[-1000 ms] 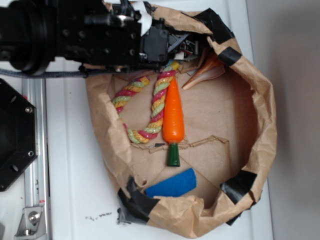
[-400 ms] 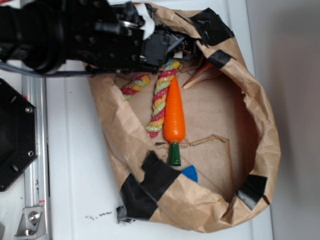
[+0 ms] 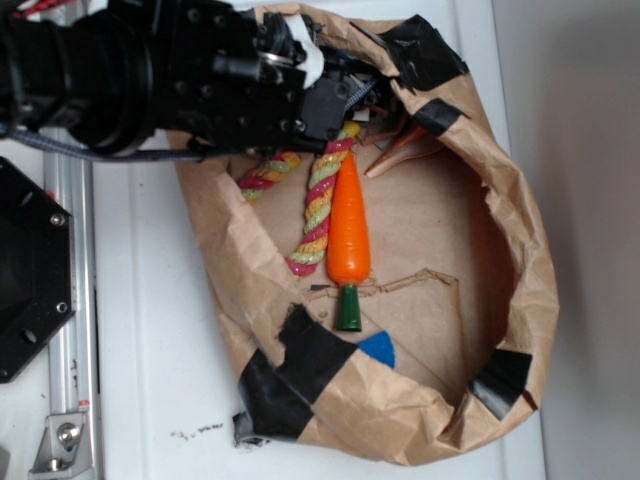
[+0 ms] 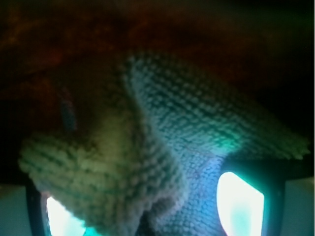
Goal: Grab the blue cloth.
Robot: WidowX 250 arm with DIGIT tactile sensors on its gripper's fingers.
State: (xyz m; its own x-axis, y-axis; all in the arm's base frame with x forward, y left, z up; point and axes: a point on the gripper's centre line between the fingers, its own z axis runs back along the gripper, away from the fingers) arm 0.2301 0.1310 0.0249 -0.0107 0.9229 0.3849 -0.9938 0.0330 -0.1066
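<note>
Surface: white tabletop (image 3: 140,380) w/ a metal rail on its left edge; you're working over a crumpled brown paper bag (image 3: 520,240) patched w/ black tape.
Arm: black, comes in from upper left; gripper (image 3: 355,95) sits at the bag's top rim, tips hidden from the exterior view.
Blue cloth: fills the wrist view (image 4: 197,128), bunched fuzzy terry pressed right up to the lens; not visible from outside, so it's tucked under the gripper end.
Fingers: can't tell if they're pinched on the cloth or just resting against it; tips show only in the wrist view.
Carrot: 1, orange w/ green stem (image 3: 348,235), mid-bag.
Rope: 1, striped, curved (image 3: 312,215), touching the carrot's left side.
Blue wedge: 1, royal blue (image 3: 378,347), mostly behind the folded bag wall; not your target.
Risk 1: bag wall looks caught near the arm; a lift may drag the whole bag.
Risk 2: thin pinch on loose terry could slip.
</note>
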